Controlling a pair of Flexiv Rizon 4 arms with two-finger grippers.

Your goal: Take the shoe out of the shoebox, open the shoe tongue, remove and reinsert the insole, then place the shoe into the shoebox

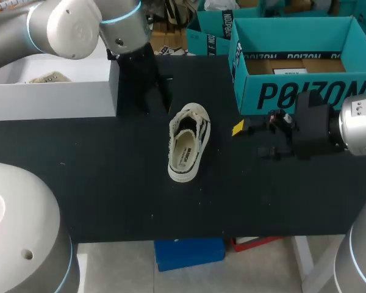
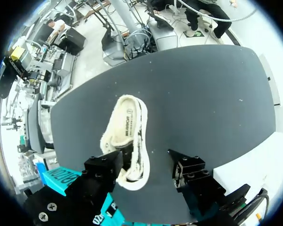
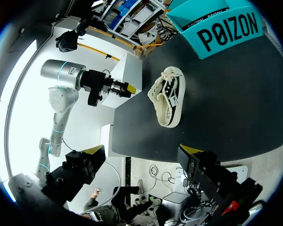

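Left gripper (image 2: 145, 165) fingers are partly open, nothing pinched. One end of the shoe (image 2: 127, 136) sits just ahead of them, roughly between the tips. Right gripper (image 3: 144, 150) is spread and also empty, beside the shoe, near the shoebox (image 1: 305, 94) front wall.

Shoe stands on its sole on the black table (image 1: 110, 183), out of the box, opening up. Insole (image 1: 183, 152) looks seated. Tongue too small to make out.

My read: tongue/insole stage. One gripper should pin an end of the shoe so it can't skate while the other takes the tongue by its edge and folds it back. Approach low and slow, since the frayed rim could snag. Mind the white box (image 1: 49, 97) beside the left arm.
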